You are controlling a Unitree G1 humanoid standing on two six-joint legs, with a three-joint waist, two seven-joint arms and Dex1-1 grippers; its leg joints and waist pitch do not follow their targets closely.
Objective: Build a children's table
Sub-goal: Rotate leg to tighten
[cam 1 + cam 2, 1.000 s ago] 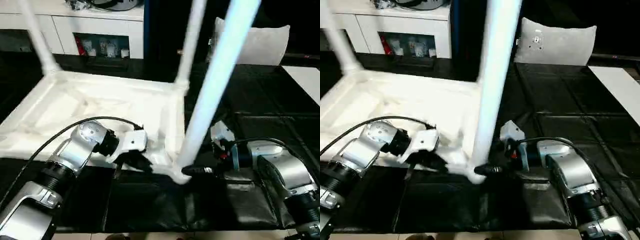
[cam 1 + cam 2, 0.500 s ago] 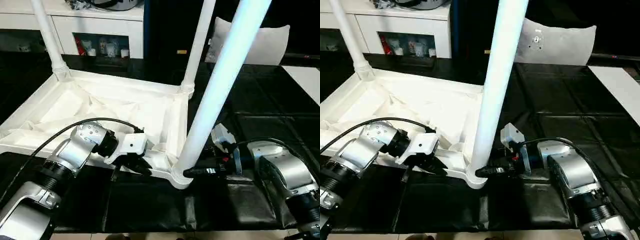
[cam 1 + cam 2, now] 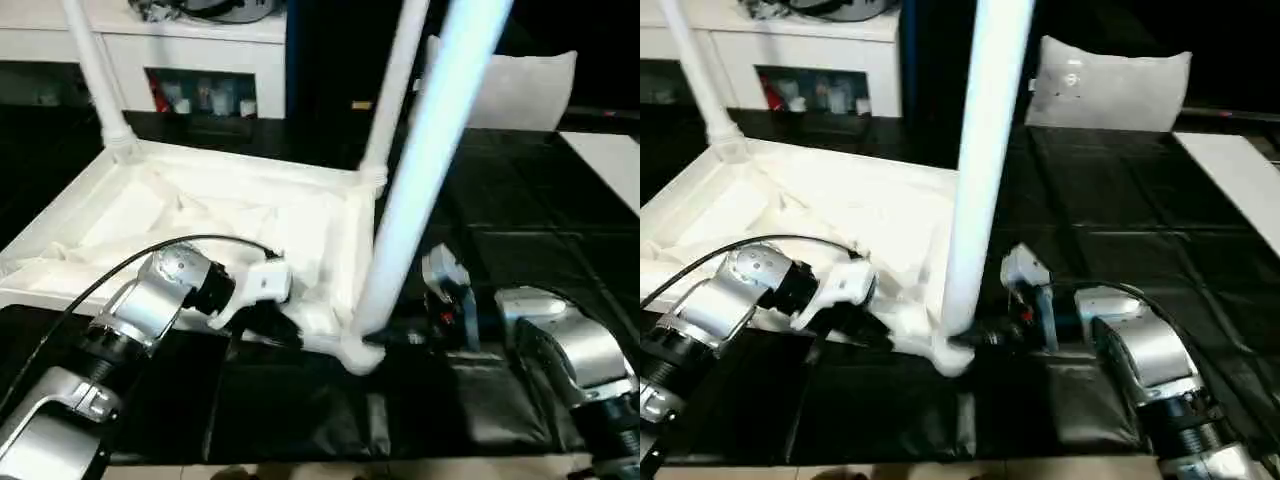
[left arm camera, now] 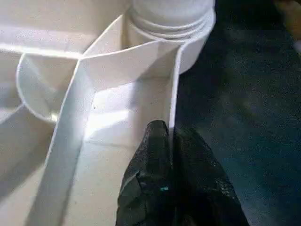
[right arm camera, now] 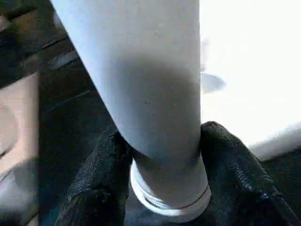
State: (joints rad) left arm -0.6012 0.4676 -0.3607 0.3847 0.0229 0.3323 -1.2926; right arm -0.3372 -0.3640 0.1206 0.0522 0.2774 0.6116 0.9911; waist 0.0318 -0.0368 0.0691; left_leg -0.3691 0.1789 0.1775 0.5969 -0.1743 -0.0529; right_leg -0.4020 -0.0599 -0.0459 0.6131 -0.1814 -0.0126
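The white tabletop lies upside down on the black mat, its raised rim facing up. Three white legs stand in corner sockets: far left, far right and near right. My left gripper is shut on the tabletop's near rim, close to the near right socket; in the left wrist view its fingers pinch the thin rim wall. My right gripper is shut on the base of the near right leg, one black finger on each side just above the socket.
A grey-white pillow-like bag lies at the back right of the mat. A flat white board strip lies at the right edge. A low white cabinet stands behind the tabletop. Black mat stretches to the right of the table.
The near right leg's top has swung a little to the left, so it stands more upright. Both grippers keep their holds in the same places.
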